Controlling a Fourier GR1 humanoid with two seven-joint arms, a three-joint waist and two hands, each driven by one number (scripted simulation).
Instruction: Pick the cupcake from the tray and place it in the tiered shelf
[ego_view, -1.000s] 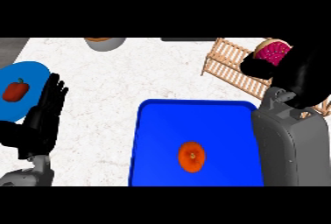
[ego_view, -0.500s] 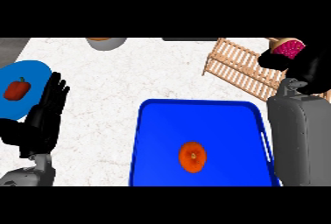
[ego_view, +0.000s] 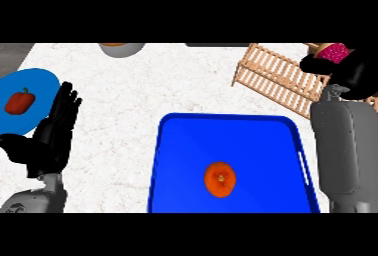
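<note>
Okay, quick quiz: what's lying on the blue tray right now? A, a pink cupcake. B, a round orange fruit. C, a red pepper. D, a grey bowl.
B: a round orange fruit lies alone on the blue tray; the cupcake is up in the right hand.

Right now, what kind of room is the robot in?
Probably a kitchen. There's a pale speckled counter, a blue tray with an orange fruit, a red pepper on a blue plate, and a wooden rack.
</note>
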